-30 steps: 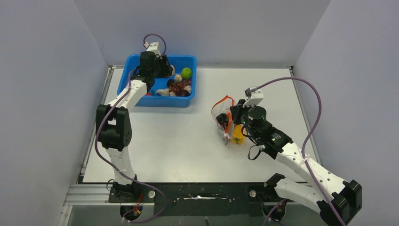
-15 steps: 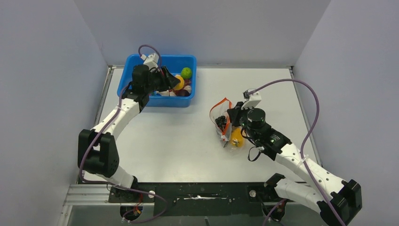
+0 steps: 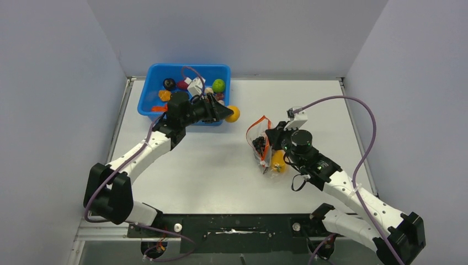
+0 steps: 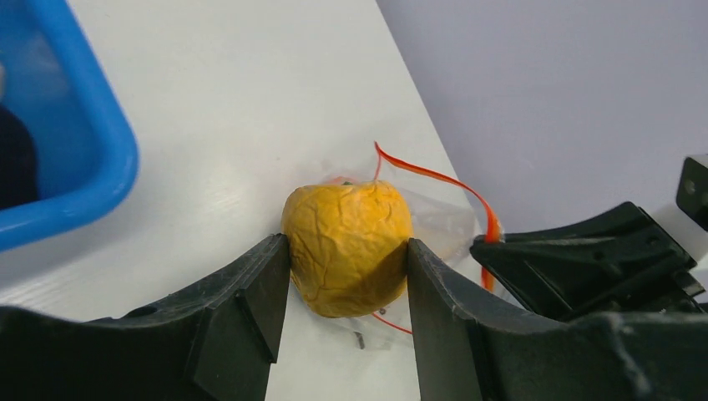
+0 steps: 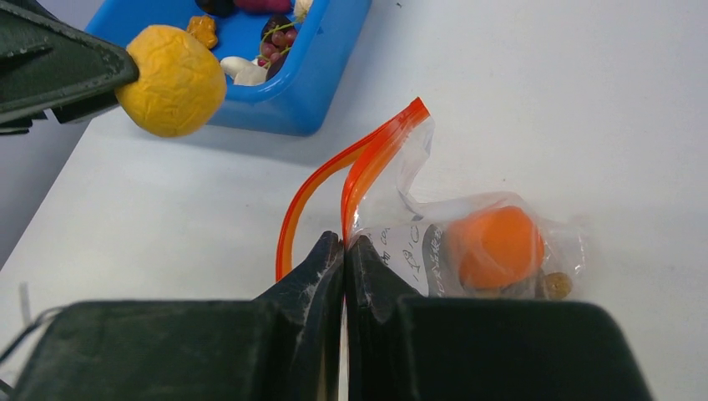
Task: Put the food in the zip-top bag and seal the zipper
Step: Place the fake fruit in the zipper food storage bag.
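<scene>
My left gripper (image 3: 225,113) is shut on a wrinkled yellow-orange toy ball (image 3: 233,114) and holds it in the air just right of the blue bin. The ball fills the left wrist view (image 4: 346,247) between the fingers and shows in the right wrist view (image 5: 171,80). The clear zip-top bag (image 3: 264,144) lies at mid table with its mouth gaping toward the bin. My right gripper (image 5: 344,251) is shut on one red-orange zipper strip (image 5: 380,150) at the mouth and holds it up. An orange ball (image 5: 494,246) and dark pieces lie inside the bag.
The blue bin (image 3: 156,71) at the back left holds more toy food: a green ball (image 3: 219,85), a dark ball, orange and red pieces. Purple cables run along both arms. Grey walls close in the table on three sides.
My left arm lifted the yellow-orange ball out of the bin and carried it right, toward the bag. My right gripper kept its hold on the bag's mouth, shifting slightly.
</scene>
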Available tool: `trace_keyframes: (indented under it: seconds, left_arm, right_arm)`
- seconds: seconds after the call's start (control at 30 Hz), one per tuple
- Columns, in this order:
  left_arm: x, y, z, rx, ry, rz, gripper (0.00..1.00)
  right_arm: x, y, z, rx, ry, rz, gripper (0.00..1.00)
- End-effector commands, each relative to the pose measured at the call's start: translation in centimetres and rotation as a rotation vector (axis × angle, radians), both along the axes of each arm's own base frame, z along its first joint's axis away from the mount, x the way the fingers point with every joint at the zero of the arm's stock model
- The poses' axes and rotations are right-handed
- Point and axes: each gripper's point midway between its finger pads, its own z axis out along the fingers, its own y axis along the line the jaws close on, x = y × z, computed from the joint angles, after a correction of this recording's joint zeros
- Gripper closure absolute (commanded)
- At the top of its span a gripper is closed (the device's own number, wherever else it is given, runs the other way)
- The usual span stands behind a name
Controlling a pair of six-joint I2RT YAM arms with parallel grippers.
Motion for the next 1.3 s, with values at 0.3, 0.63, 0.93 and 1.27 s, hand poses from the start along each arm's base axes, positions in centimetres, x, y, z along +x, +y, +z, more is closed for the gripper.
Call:
trace_keyframes:
  seconds: [0.3,0.63,0.93,1.27]
  left_arm:
    - [-4.9,-6.2,3.3,-0.225,-0.027,-0.198,0.82]
    - [-6.4,-9.0,0.0,-0.219,0.056,-0.245,0.82]
    - [-6.5,-10.9,-2.8,-0.190,0.125,-0.263,0.79]
    - [-6.4,-11.2,-2.6,-0.156,0.115,-0.282,0.42]
  right_arm:
    - [0.4,0.0,3.3,0.077,-0.088,-0.010,1.00]
    - [0.5,0.3,3.3,0.082,-0.090,-0.002,1.00]
    - [0.4,0.5,3.2,0.088,-0.092,0.012,1.00]
    - [0.5,0.5,3.1,0.083,-0.092,0.008,1.00]
